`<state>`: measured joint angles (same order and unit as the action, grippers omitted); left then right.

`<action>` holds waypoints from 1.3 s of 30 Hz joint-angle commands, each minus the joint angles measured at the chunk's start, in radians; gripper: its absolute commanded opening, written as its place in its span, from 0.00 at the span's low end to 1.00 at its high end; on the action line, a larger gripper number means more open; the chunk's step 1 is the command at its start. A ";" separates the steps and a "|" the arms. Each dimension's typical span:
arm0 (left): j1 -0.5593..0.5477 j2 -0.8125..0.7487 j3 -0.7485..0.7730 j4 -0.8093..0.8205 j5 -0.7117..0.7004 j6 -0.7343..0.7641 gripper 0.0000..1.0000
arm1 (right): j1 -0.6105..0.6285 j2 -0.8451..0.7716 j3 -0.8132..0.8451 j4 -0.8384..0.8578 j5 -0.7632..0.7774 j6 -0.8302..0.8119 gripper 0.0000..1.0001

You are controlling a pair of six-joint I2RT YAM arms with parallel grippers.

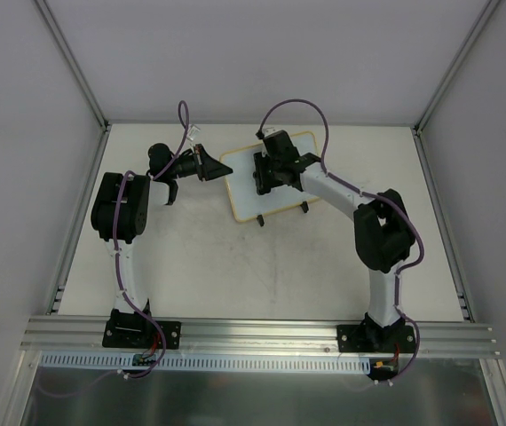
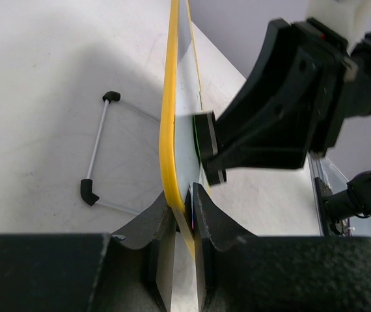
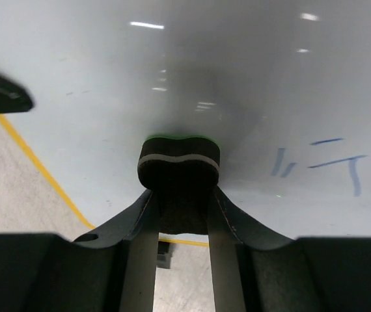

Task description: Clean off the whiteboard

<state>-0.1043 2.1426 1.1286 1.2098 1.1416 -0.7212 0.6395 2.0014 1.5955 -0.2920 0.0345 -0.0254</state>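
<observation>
The whiteboard (image 1: 246,188) lies at the back middle of the table, white with a pale yellow rim and black clip feet at its near edge. My left gripper (image 1: 207,165) is shut on its left edge; the left wrist view shows the yellow rim (image 2: 168,123) pinched between my fingers (image 2: 206,214). My right gripper (image 1: 271,174) is over the board, shut on the black bone-shaped eraser (image 3: 179,160), which presses on the white surface (image 3: 107,97). Blue marker strokes (image 3: 342,162) show to the right of the eraser. The eraser also shows in the left wrist view (image 2: 206,146).
A thin grey rod stand with black ends (image 2: 97,153) lies on the table behind the board, beneath it. Grey enclosure walls and aluminium posts (image 1: 75,62) surround the table. An aluminium rail (image 1: 253,333) runs along the near edge.
</observation>
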 commanded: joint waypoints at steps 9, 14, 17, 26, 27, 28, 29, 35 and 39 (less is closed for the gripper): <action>-0.023 -0.064 -0.015 0.076 0.107 0.077 0.00 | -0.205 -0.003 -0.063 0.004 0.134 0.022 0.00; -0.023 -0.064 -0.012 0.074 0.106 0.078 0.00 | -0.267 -0.012 -0.115 0.004 0.130 0.067 0.00; -0.023 -0.066 -0.012 0.073 0.107 0.078 0.00 | -0.314 -0.030 -0.153 0.005 0.119 0.091 0.00; -0.023 -0.064 -0.007 0.066 0.107 0.082 0.00 | -0.425 -0.062 -0.233 0.007 0.108 0.122 0.00; -0.023 -0.064 -0.009 0.066 0.106 0.082 0.00 | -0.429 -0.064 -0.235 0.007 0.104 0.122 0.00; -0.023 -0.064 -0.007 0.066 0.107 0.082 0.00 | -0.429 -0.064 -0.233 0.005 0.102 0.122 0.00; -0.023 -0.064 -0.007 0.066 0.107 0.082 0.00 | -0.428 -0.064 -0.232 0.005 0.099 0.122 0.00; -0.023 -0.064 -0.007 0.066 0.107 0.082 0.00 | -0.416 -0.052 -0.220 0.007 0.074 0.127 0.00; -0.023 -0.064 -0.007 0.066 0.106 0.083 0.00 | -0.361 -0.053 -0.212 0.008 0.100 0.119 0.00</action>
<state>-0.1181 2.1220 1.1248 1.2068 1.1561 -0.7246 0.2440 1.9141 1.3849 -0.2779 0.0616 0.0940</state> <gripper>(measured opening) 0.131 0.340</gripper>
